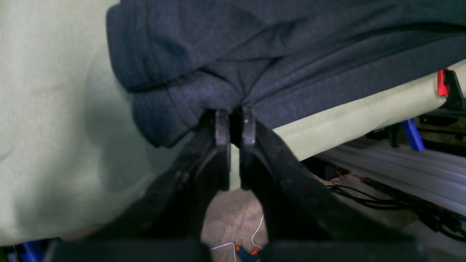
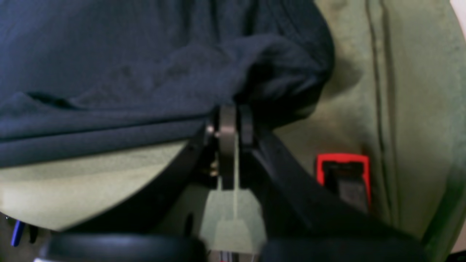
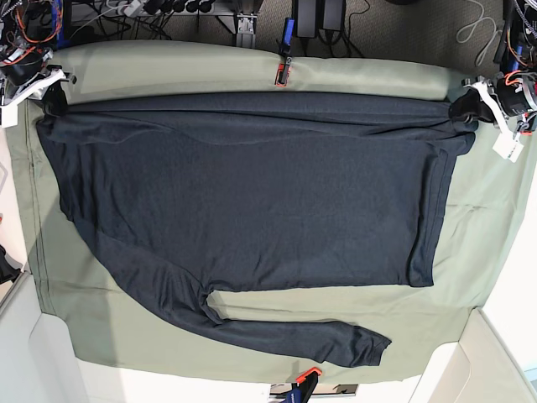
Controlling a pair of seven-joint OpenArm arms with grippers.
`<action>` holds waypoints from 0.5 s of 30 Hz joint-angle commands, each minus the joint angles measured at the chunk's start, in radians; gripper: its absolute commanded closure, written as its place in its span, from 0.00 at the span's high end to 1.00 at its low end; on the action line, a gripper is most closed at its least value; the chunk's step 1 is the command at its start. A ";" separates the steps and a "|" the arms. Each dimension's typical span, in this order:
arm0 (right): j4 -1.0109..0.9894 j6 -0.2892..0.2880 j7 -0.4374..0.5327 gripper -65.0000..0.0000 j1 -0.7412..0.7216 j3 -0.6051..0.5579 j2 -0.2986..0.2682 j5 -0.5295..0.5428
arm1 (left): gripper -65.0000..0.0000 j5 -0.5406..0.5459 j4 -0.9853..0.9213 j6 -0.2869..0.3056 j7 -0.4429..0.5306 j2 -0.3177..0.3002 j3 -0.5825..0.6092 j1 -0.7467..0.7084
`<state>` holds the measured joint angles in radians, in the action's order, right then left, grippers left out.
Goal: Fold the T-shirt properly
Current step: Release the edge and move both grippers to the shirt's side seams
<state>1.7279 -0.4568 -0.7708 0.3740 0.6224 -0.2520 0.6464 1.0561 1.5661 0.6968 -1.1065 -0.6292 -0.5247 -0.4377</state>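
Note:
The dark charcoal-navy T-shirt [image 3: 252, 193] lies spread on the sage-green table cloth [image 3: 478, 252], one long sleeve [image 3: 285, 336] trailing toward the near edge. Its far edge is stretched taut between both grippers. My left gripper [image 3: 464, 107] holds the far right corner; in the left wrist view this gripper [image 1: 235, 117] is shut on bunched T-shirt [image 1: 276, 47] fabric. My right gripper [image 3: 54, 97] holds the far left corner; in the right wrist view the same gripper [image 2: 236, 113] is shut on a fold of the T-shirt [image 2: 127, 65].
A red clamp [image 3: 281, 74] pins the cloth at the far edge's middle, and shows as the red clamp [image 2: 342, 174] in the left wrist view. An orange and blue clamp [image 3: 304, 382] sits at the near edge. Cables [image 3: 126, 13] lie beyond the table.

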 commanded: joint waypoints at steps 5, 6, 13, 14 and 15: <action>0.018 0.004 0.007 0.28 0.001 0.014 -0.019 -0.008 | 0.33 -0.006 0.012 0.001 0.011 -0.027 -0.013 0.002; 0.018 0.004 0.007 0.33 0.001 0.014 -0.019 -0.010 | 0.34 -0.006 0.012 0.001 0.009 -0.028 -0.013 0.002; 0.022 0.004 0.016 0.35 0.000 0.015 -0.019 -0.006 | 0.34 0.181 0.012 0.001 -0.111 -0.053 -0.013 0.000; 0.025 0.004 0.026 0.35 -0.002 0.015 -0.019 -0.001 | 0.34 0.190 0.012 0.001 -0.110 -0.062 -0.013 0.000; 0.029 0.004 0.035 0.35 -0.006 0.015 -0.020 0.001 | 0.34 0.195 0.012 0.001 -0.109 -0.073 -0.013 0.003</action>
<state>1.7359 -0.4526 -0.7620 0.3721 0.6285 -0.2550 0.6281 1.2304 1.5661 0.6956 -1.2255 -0.6773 -0.5270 -0.4374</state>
